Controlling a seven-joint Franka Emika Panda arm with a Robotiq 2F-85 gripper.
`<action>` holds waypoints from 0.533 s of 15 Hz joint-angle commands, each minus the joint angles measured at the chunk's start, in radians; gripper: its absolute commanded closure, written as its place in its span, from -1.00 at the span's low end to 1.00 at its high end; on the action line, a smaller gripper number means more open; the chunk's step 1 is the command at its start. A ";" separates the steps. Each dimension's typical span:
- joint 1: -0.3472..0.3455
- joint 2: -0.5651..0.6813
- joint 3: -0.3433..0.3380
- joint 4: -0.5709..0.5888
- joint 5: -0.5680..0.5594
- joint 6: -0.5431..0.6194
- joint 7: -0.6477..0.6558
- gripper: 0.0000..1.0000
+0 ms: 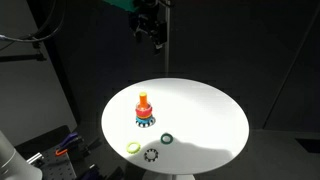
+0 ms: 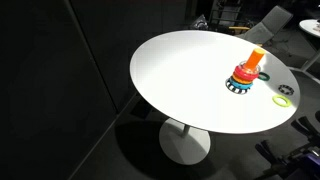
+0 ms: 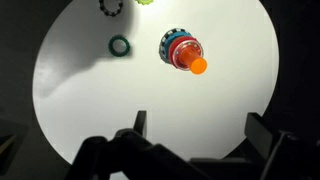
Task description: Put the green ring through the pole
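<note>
The green ring (image 1: 168, 138) lies flat on the round white table (image 1: 200, 105), to the right of the pole (image 1: 143, 108) and apart from it. The pole is an orange-red peg with stacked coloured rings on a blue-and-dark patterned base. In the wrist view the green ring (image 3: 120, 45) lies left of the pole (image 3: 183, 52). The pole also shows in an exterior view (image 2: 245, 72). My gripper (image 1: 150, 30) hangs high above the table's far side. Its fingers (image 3: 200, 125) are spread wide, with nothing between them.
A paler yellow-green ring (image 1: 133, 148) and a black toothed ring (image 1: 151, 154) lie near the table's front edge. Both sit at the top edge of the wrist view, black (image 3: 109, 6) and yellow-green (image 3: 146, 2). The surroundings are dark, with equipment (image 1: 45, 150) at the lower left.
</note>
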 commanded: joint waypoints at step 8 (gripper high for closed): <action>-0.052 0.046 0.044 0.035 0.010 -0.008 0.005 -1.00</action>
